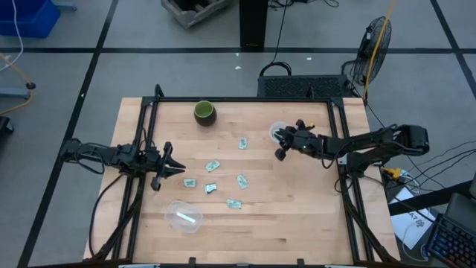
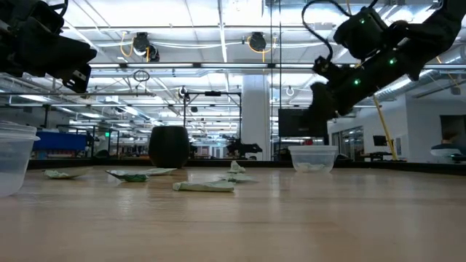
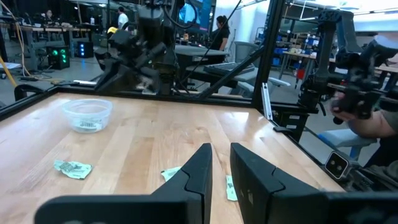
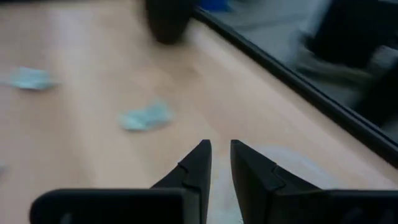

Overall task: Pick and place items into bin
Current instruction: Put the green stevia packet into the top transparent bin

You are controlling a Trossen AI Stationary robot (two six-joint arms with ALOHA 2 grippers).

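Nearest the low camera, one clear plastic bin (image 2: pixel 13 156) stands in from the table (image 1: pixel 297 216) edge with a pale strip inside, and bare wood runs wide on the near side of it. Green-and-white items (image 1: pixel 213 166) lie scattered flat mid-table, between the dark green cup (image 1: pixel 204 112) and that bin (six countable from above). Right gripper (image 1: pixel 280 138) hangs over a second clear bin (image 2: pixel 313 158) beside the cup, fingers slightly parted, holding nothing visible; left gripper (image 1: pixel 178 170) hovers by the items, fingers a narrow gap apart, empty.

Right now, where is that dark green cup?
In the high view the cup stands near the table's far edge, left of centre, apart from the wrapped items scattered nearer the middle.
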